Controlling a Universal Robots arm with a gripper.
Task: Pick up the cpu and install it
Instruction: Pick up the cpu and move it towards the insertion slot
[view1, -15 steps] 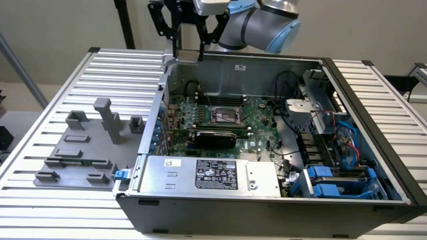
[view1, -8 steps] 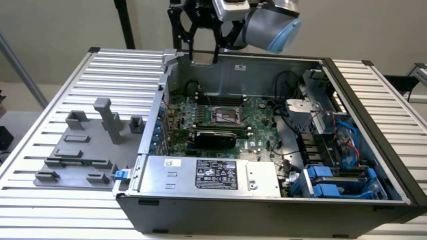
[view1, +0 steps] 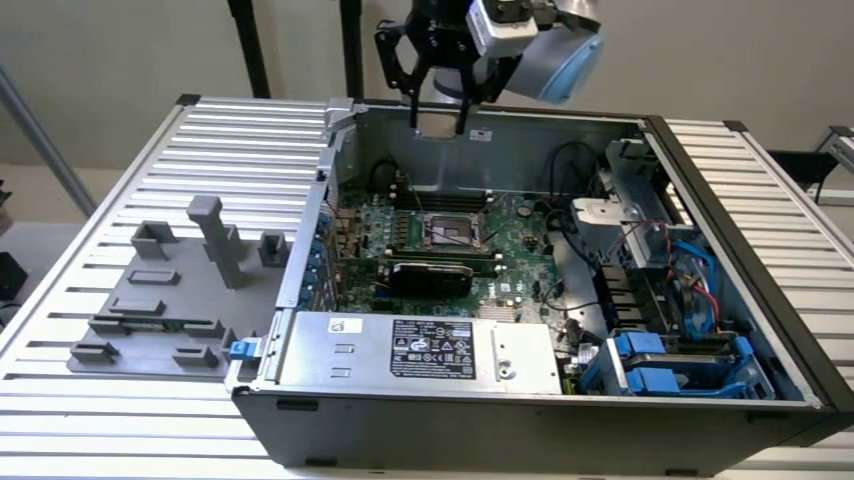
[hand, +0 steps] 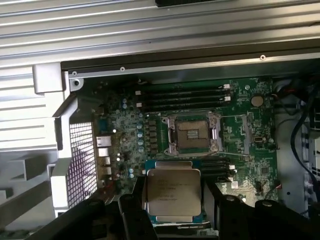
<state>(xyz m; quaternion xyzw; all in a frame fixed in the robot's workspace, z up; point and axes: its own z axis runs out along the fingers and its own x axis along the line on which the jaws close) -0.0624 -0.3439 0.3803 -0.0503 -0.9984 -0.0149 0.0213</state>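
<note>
Closest to your wrist camera, the gripper (hand: 173, 201) has its dark fingers (hand: 132, 217) clamped on two opposite edges of the cpu (hand: 173, 194). You are holding the chip flat, its silvery printed top facing the camera. It hangs in the air over the green motherboard (hand: 250, 145), not yet seated.

Past the cpu lies the socket (hand: 194, 134), metal frame open and bare contact field showing. The chip is near it but not over it. Beyond the socket run the black memory slots (hand: 187, 95), then the wall of the computer case (hand: 165, 67).

In the exterior view, your gripper (view1: 441, 115) is high above the far end of the open case (view1: 534, 410), well above the socket (view1: 447, 232). The case stands on the slatted table (view1: 240, 125), with a grey fixture (view1: 160, 300) on the exterior view's left.
</note>
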